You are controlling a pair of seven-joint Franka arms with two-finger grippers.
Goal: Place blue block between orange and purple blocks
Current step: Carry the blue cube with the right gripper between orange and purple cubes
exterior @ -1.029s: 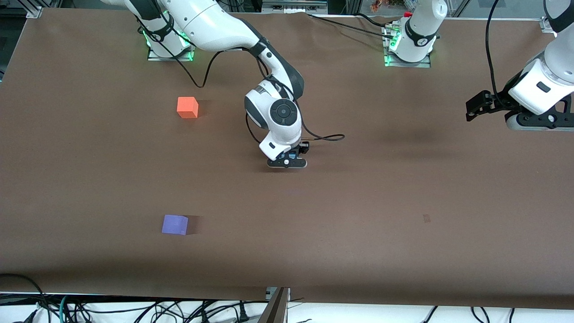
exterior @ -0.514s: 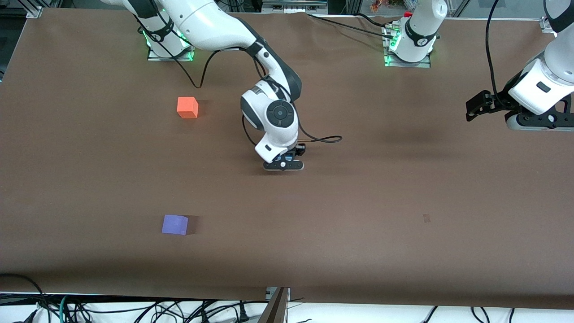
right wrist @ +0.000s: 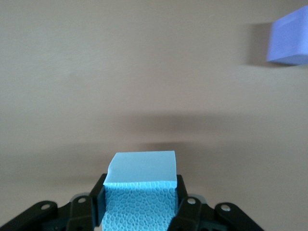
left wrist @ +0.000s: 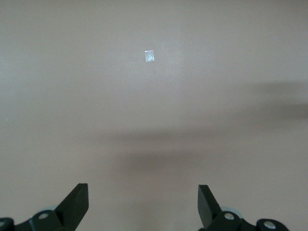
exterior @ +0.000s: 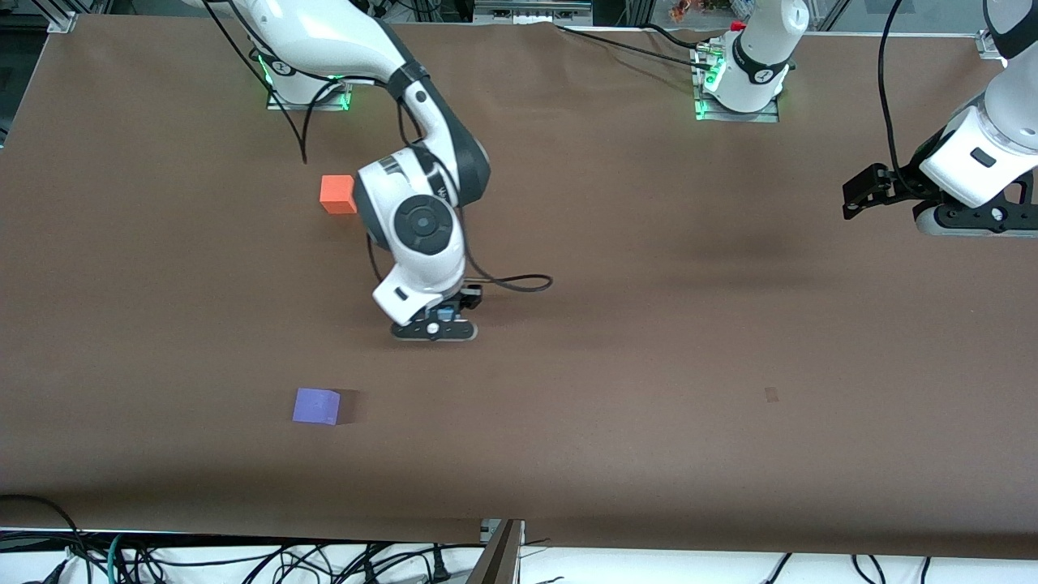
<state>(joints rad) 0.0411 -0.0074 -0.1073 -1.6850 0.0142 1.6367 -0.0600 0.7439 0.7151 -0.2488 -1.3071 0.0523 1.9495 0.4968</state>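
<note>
My right gripper (exterior: 435, 328) is shut on the light sky-blue block (right wrist: 140, 190) and holds it above the brown table, over the middle stretch between the two other cubes and a little toward the left arm's end from them. Only a sliver of the block shows under the hand in the front view (exterior: 445, 311). The orange block (exterior: 337, 195) sits farther from the front camera, partly beside my right arm's wrist. The purple block (exterior: 316, 405) sits nearer to the camera; it also shows in the right wrist view (right wrist: 290, 39). My left gripper (left wrist: 143, 204) is open and empty, waiting above the table at the left arm's end.
A black cable (exterior: 519, 282) trails from the right wrist over the table. A small pale mark (exterior: 771, 395) lies on the brown table (exterior: 649, 454) toward the left arm's end, and shows in the left wrist view (left wrist: 149, 56). Both arm bases (exterior: 738, 89) stand along the table's edge farthest from the camera.
My right arm has carried the blue block toward the right arm's end and nearer to the camera, closer to the gap between the orange and purple blocks. The left arm has not moved.
</note>
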